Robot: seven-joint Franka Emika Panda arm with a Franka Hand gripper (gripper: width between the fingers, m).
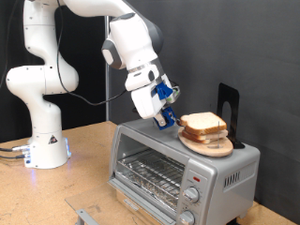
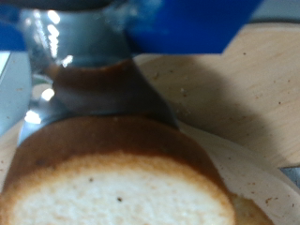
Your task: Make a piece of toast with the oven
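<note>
The silver oven (image 1: 220, 173) stands on the table with its glass door folded down open, the wire rack (image 1: 148, 172) showing inside. On its top lies a round wooden board (image 1: 214, 147) with two stacked slices of bread. My gripper (image 1: 172, 117) is tilted down at the exterior view's left edge of the stack, level with the top piece of toast (image 1: 201, 121). In the wrist view that slice (image 2: 112, 192) fills the foreground, with the metal tool I hold right behind its crust.
A black upright stand (image 1: 228, 105) sits behind the board on the oven top. The oven's knobs (image 1: 192, 194) are on its front at the exterior view's right. The arm's base (image 1: 42, 145) stands on the wooden table (image 1: 84, 178). A grey metal piece (image 1: 89, 216) lies at the bottom edge.
</note>
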